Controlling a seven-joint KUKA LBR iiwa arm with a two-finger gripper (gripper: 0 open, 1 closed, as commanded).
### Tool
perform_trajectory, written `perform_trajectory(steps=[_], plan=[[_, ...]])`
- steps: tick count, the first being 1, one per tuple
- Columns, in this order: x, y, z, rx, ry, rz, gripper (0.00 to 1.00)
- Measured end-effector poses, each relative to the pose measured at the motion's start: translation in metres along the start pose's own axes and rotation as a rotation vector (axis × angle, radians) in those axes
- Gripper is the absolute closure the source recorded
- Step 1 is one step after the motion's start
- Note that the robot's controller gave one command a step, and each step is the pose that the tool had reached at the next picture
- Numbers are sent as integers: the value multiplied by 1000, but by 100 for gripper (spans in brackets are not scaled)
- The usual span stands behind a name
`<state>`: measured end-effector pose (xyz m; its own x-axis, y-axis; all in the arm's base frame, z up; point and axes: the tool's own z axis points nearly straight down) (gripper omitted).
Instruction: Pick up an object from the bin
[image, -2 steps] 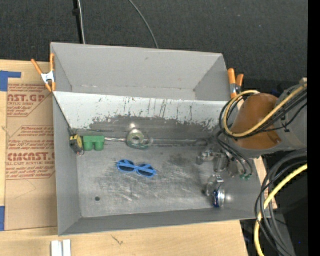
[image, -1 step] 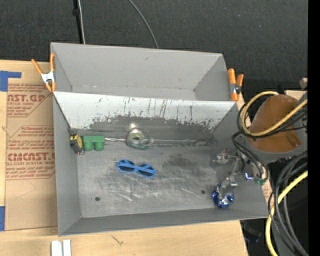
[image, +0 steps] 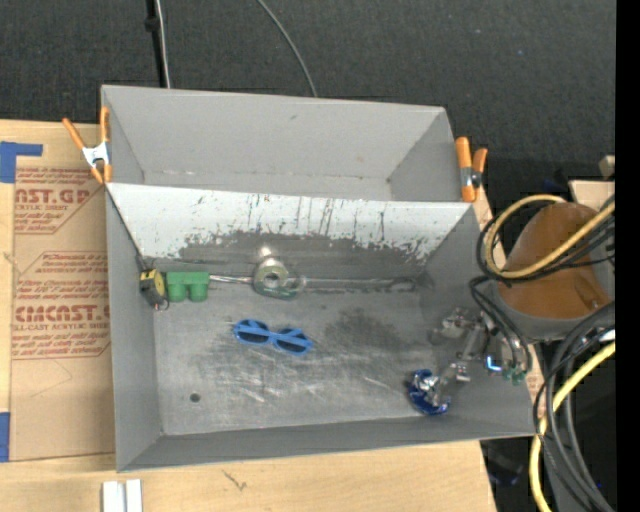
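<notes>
The hand (image: 447, 377) sits low in the bin's (image: 300, 180) near right corner, touching a small dark-blue thing (image: 430, 395); whether it is clenched or released I cannot tell. Blue glasses (image: 272, 338) lie well apart.

One camera here, mounted up above the grey bin (image: 300, 150), looking down into it and tipped a little to one side: the bin's far wall shows its whole inner face, the near wall is just a thin edge. It sits back enough to take in the entire bin, rim to rim, with a margin of surroundings beyond. The arm (image: 550, 270) hangs in over the bin's right rim.
</notes>
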<state>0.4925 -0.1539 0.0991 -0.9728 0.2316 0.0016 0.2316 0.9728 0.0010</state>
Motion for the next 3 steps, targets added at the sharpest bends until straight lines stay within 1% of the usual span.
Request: perform_trajectory(steps=[1, 2, 3], plan=[[1, 10, 28, 0, -9, 77, 0], [0, 10, 27, 1, -6, 77, 0], [-2, 10, 26, 1, -10, 77, 100]])
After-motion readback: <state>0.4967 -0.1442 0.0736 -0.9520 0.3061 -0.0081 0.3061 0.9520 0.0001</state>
